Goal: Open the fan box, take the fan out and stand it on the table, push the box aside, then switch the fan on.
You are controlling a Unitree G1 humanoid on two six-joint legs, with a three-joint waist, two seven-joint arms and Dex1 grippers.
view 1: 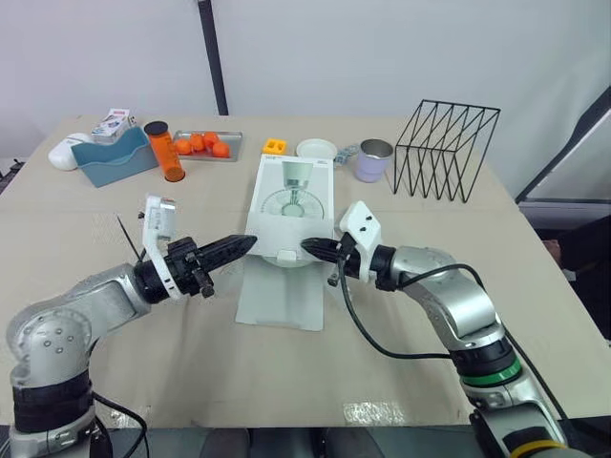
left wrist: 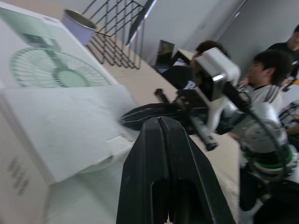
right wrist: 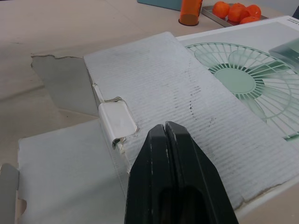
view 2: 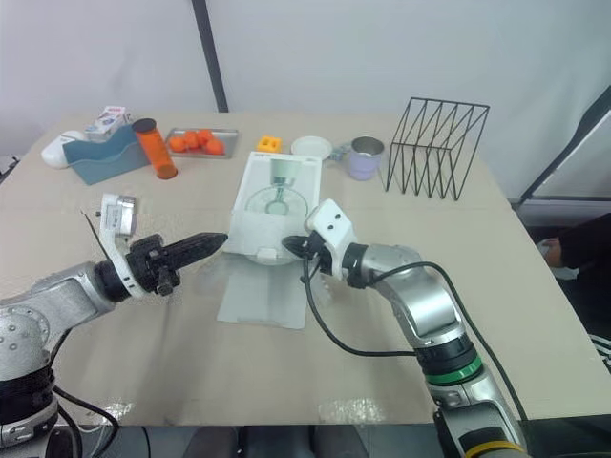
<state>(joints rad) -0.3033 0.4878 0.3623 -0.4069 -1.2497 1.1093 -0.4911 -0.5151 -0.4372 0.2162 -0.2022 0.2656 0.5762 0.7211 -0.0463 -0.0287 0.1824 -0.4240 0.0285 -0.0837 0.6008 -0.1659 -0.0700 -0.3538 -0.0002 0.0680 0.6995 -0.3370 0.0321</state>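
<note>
So the fan box (view 1: 291, 205) is lying flat in the middle of the head-camera frame, printed fan picture facing up. Its long flap (view 1: 282, 296) is folded open onto the table (view 1: 410, 353), reaching toward the bottom centre of the frame.

Both grippers come in at the box's near end from opposite sides, so that end sits between the two tips. The left gripper (view 1: 243, 244) pokes in from the left of the frame with its tip right at the box's lower-left corner. Its jaws are pressed together, with only a thin seam between them in the wrist view. The right gripper (view 1: 310, 246) points in from the right with its tip over the lower-right part of the box's top. Its jaws are pressed together too and pinch nothing. In the right wrist view the black fingers (right wrist: 175, 177) hang over the white ribbed panel at the box's end, with a small tuck tab (right wrist: 117, 122) just beside them (I can't tell if they actually touch the cardboard).

Along the top of the frame, well apart from the box:
- black wire rack (view 1: 446, 148)
- lavender mug (view 1: 373, 160)
- yellow block (view 1: 275, 146)
- tray of oranges (view 1: 205, 145)
- orange bottle (view 1: 164, 151)
- blue bin (view 1: 113, 157)
</note>
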